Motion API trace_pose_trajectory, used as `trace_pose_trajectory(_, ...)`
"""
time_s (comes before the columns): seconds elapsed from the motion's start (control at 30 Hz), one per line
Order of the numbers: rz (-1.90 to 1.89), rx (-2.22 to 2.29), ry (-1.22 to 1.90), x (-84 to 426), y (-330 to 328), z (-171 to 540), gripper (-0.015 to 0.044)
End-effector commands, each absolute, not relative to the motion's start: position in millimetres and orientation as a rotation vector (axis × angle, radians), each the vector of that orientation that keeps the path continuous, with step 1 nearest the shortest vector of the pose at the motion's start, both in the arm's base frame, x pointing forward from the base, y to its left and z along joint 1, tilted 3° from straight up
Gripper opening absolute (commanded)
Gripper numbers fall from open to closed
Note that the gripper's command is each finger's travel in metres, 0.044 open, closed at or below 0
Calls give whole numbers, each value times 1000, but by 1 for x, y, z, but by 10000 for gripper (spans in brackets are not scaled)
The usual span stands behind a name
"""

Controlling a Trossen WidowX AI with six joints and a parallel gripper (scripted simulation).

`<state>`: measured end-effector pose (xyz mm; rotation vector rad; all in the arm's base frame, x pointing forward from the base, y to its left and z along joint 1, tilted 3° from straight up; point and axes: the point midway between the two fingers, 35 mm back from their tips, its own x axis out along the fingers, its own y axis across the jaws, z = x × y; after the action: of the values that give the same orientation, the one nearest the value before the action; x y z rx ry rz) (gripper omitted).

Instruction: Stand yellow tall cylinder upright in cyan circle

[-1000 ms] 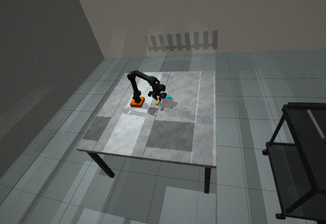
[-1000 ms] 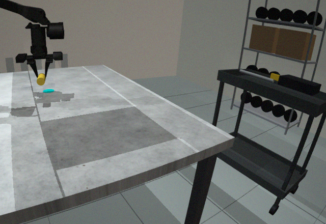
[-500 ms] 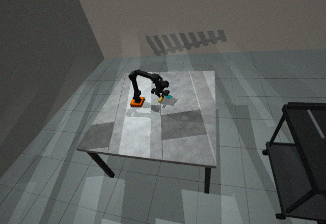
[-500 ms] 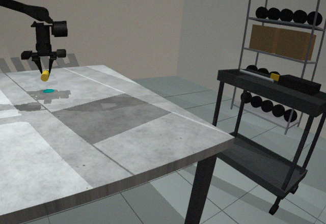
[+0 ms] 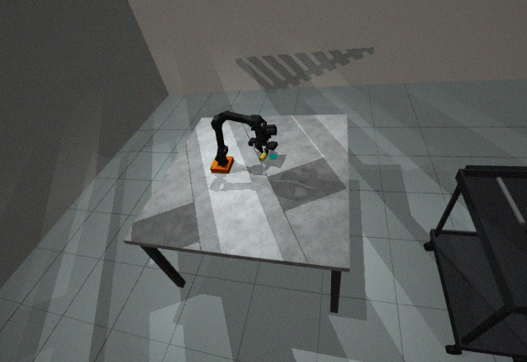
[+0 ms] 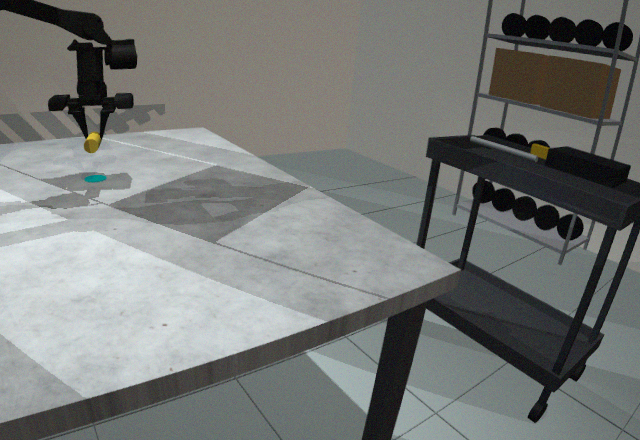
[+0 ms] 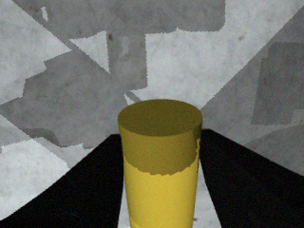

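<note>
The yellow tall cylinder (image 5: 263,155) (image 6: 92,142) (image 7: 161,185) is held in the air above the table, tilted well away from upright, with one end face toward the exterior camera. My gripper (image 5: 264,152) (image 6: 93,138) (image 7: 160,142) is shut on it, one finger on each side. The cyan circle (image 5: 272,156) (image 6: 95,178) lies flat on the table, bare. In the exterior view it shows below the cylinder; in the top view it shows just right of it. The circle does not show in the wrist view.
The table (image 5: 242,222) (image 6: 129,290) carries the arm's orange base (image 5: 221,165). Shadows of the arm fall around the circle. A dark cart (image 5: 457,232) (image 6: 522,166) stands off the table to the right, with a shelf rack (image 6: 550,45) behind it.
</note>
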<state>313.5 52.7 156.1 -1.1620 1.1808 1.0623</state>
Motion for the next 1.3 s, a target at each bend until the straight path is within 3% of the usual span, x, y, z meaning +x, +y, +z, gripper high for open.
trace_pose_trajectory(0.0, 1055, -1158, 1187, 316, 62, 157, 105)
trace_pose_trajectory(1.27, 982, -1071, 1248, 303, 180, 162, 105)
